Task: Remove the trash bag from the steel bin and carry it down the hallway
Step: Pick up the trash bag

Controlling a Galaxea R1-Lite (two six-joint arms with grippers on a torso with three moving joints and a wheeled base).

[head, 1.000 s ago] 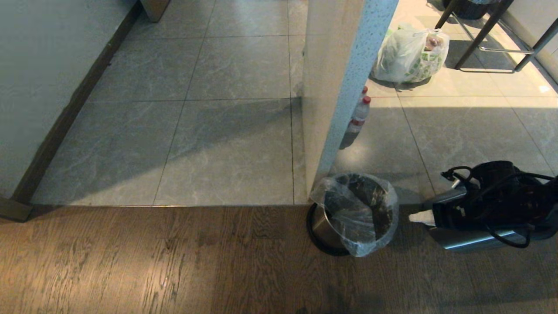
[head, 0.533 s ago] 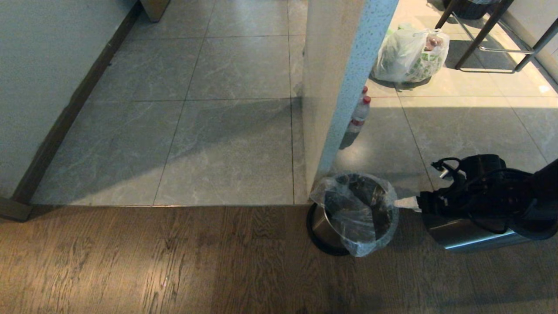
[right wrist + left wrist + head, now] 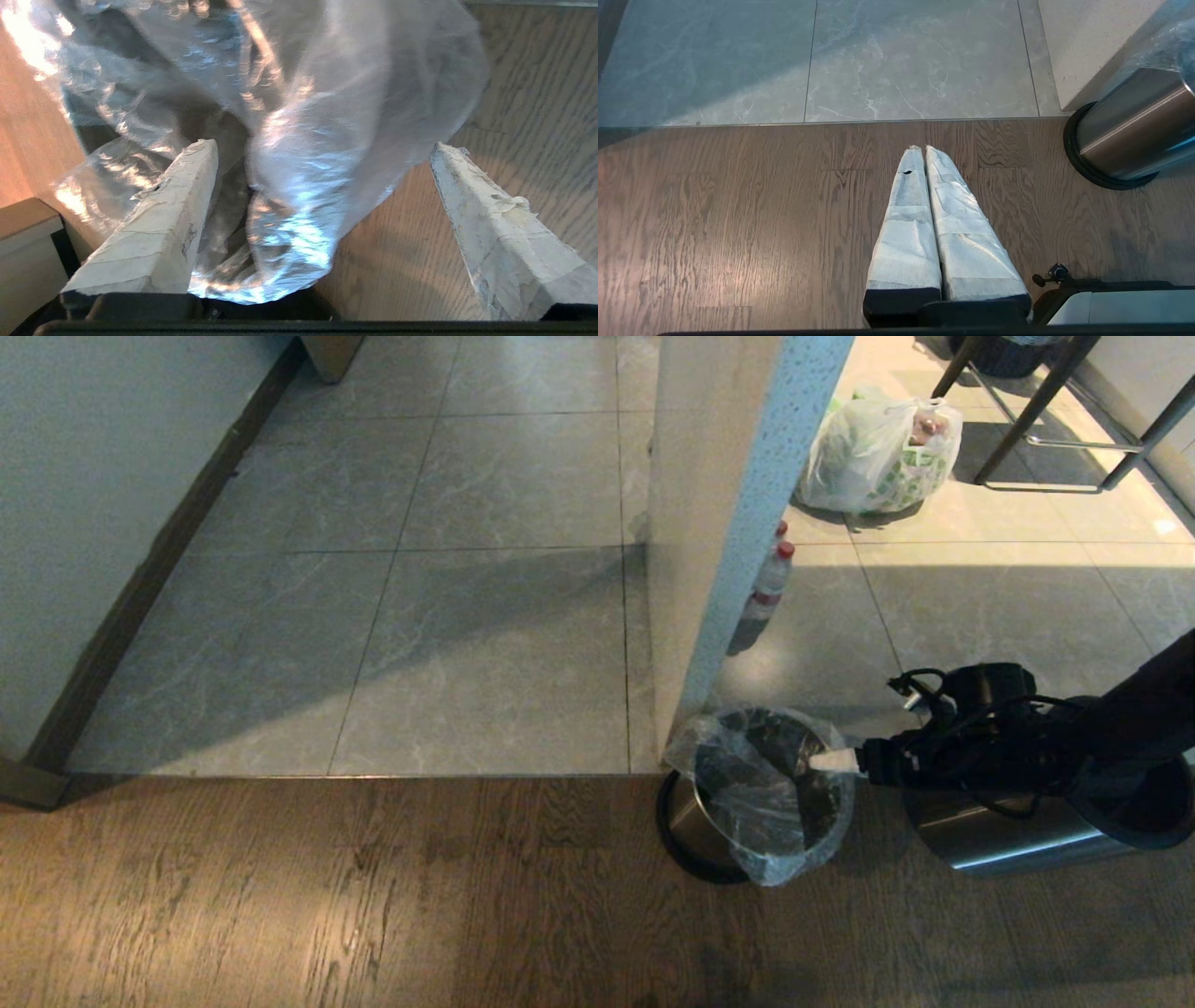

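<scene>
Wood-grain flooring fills the near strip of the head view, meeting grey tiles (image 3: 485, 644) beyond. Left gripper (image 3: 920, 151) hangs parked over the planks, well to the left of the work, its taped fingers (image 3: 906, 233) pressed together on nothing.

Steel bin (image 3: 695, 826) stands at the foot of a pale pillar (image 3: 719, 523), directly ahead of the right gripper (image 3: 826, 761). Trash bag (image 3: 761, 803) is seated in the bin, its clear film folded out over the rim and bunched on the near side.

Right gripper reaches in from the right at rim height, white tip at the bag's right edge. In the right wrist view its fingers (image 3: 159, 224) are spread wide, one over the bin mouth, the other outside over the floor, with the crinkled film billowing between them. No contact with the film is certain; nothing is gripped.

Behind the gripper, under the arm, lies a second steel cylinder (image 3: 1008, 835). Beyond it, a white bag with green print (image 3: 878, 453) sits on sunlit tiles, and two bottles stand on shaded tiles by the pillar.

Step in hand, by my reading: approach to grasp the bag's rim. Next move calls for pinching a good fold of film between the fingers, then lifting straight up so the thin plastic clears the rim without tearing or tipping the bin.
</scene>
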